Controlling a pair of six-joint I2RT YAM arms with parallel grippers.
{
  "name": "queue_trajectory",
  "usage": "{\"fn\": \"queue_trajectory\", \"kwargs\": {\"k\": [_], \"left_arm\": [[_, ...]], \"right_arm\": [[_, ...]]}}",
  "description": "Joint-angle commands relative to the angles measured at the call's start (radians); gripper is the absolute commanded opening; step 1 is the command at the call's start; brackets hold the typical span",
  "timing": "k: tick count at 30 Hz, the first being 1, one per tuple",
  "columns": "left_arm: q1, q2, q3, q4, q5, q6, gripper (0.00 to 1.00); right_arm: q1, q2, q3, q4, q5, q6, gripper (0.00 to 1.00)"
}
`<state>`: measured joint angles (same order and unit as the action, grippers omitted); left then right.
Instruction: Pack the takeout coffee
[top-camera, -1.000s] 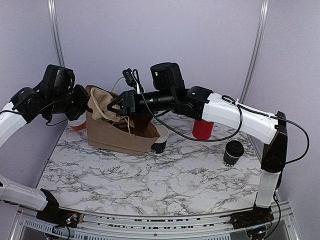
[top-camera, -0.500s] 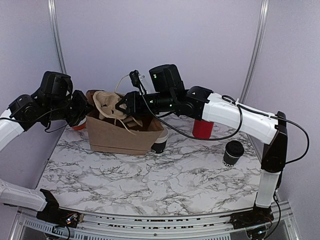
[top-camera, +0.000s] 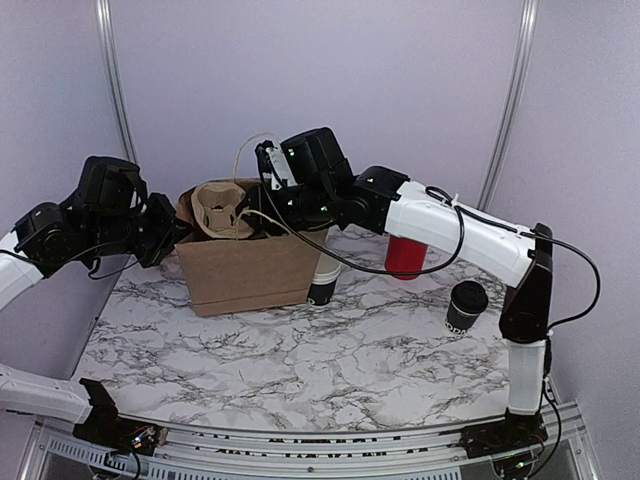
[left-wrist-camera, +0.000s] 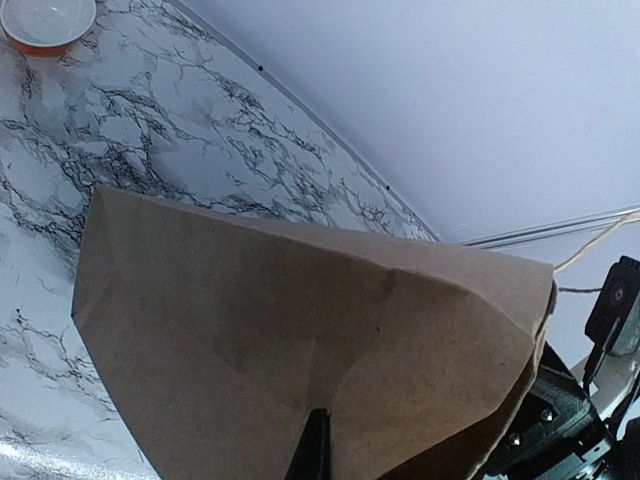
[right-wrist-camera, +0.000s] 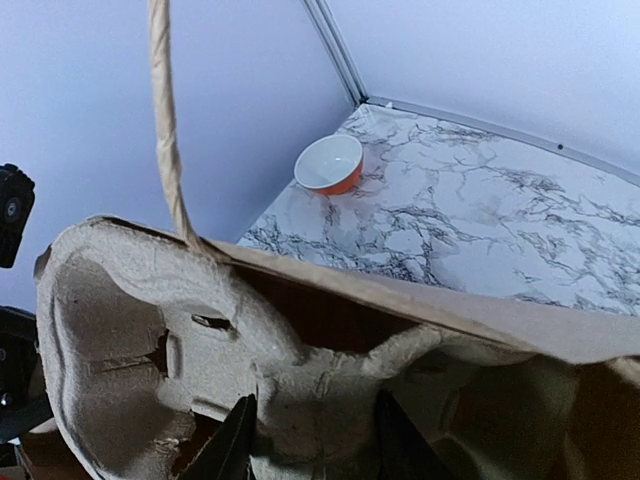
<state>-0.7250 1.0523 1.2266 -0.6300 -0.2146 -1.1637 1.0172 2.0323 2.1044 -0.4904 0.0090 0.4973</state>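
While one lidded black cup (top-camera: 466, 304) stands near the right edge of the surface (top-camera: 300, 370) and a cream-topped cup (top-camera: 323, 279) sits just right of the paper bag (top-camera: 245, 268), the right claw (right-wrist-camera: 314, 405), stretched leftward, grips the pulp carrier (right-wrist-camera: 130, 330) in the bag; the left claw (top-camera: 172, 232) pinches the bag's left wall.

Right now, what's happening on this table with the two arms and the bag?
The left gripper pinches the left side of the upright paper bag. The right gripper grips the cardboard cup carrier sticking out of its top. A lidded black cup and a second cup beside the bag stand on the table, not yet packed.
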Motion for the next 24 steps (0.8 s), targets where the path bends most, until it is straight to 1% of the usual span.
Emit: {"fn": "queue_trajectory", "kwargs": {"k": [1,4,9,18,24], "left_arm": [[-0.037,-0.040,-0.025,0.057,-0.004,-0.020,0.00],[-0.058,-0.067,-0.043,0.060,-0.031,-0.035,0.00],[-0.080,-0.118,-0.076,0.060,-0.079,-0.062,0.00],[-0.098,-0.103,-0.098,0.078,0.009,-0.063,0.00],[-0.105,-0.083,-0.055,0.101,0.098,-0.014,0.16]], "right_arm": [[0.006,0.052,0.076,-0.088,0.060,-0.049,0.37],[0.006,0.081,0.106,-0.120,0.069,-0.066,0.37],[0.007,0.151,0.213,-0.197,0.045,-0.095,0.38],[0.005,0.178,0.251,-0.243,0.029,-0.117,0.38],[0.006,0.175,0.288,-0.301,0.017,-0.144,0.38]]}}
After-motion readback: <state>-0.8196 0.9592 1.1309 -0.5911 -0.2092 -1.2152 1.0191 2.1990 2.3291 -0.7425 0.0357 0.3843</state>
